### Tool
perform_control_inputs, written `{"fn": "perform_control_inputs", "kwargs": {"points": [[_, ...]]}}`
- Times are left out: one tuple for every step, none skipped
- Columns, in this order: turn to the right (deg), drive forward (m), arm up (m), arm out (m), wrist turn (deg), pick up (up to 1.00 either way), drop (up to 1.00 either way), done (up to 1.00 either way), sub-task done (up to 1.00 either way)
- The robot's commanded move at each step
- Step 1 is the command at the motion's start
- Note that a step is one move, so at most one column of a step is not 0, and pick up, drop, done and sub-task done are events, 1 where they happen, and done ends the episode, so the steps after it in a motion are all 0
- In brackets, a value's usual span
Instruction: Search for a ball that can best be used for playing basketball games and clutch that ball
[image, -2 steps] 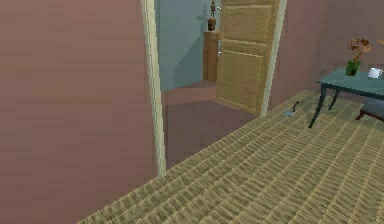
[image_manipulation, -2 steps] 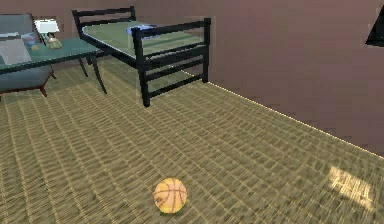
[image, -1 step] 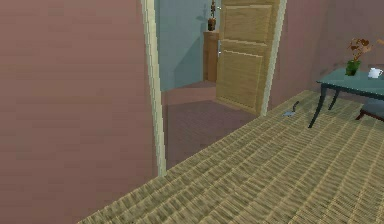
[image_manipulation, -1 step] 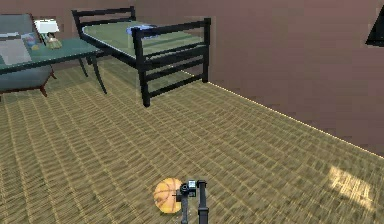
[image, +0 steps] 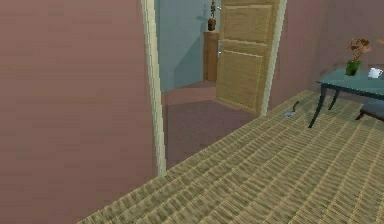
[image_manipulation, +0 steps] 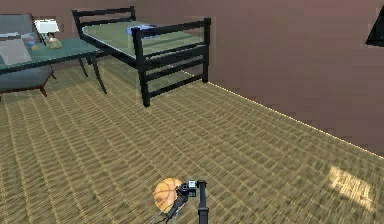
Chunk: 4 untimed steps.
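Observation:
An orange ball with dark seams (image_manipulation: 163, 192), shaped like a basketball, shows near the bottom edge of the arm side view, over the woven carpet. My gripper (image_manipulation: 176, 204) has its dark body just right of the ball, and its thin fingers reach toward the ball's lower side. I cannot tell whether the ball rests on the carpet or is held, so I cannot tell whether the gripper holds anything.
A pink wall fills the forward view's left. Beside it is a doorway (image: 190, 95) with an open wooden door (image: 245, 55). A green table (image: 356, 86) with a potted plant (image: 354, 56) stands at the right. A black bed frame (image_manipulation: 150, 45) and the green table's other end stand farther out.

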Motion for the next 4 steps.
{"fn": "perform_control_inputs", "kwargs": {"points": [[0.0, 0.00, 0.00, 0.00, 45.0, 0.00, 0.00, 0.00, 0.00], [0.0, 0.00, 0.00, 0.00, 45.0, 0.00, 0.00, 0.00, 0.00], [0.0, 0.00, 0.00, 0.00, 12.0, 0.00, 0.00, 0.00, 0.00], [0.0, 0.00, -0.30, 0.00, 0.0, 0.00, 0.00, 0.00, 0.00]]}}
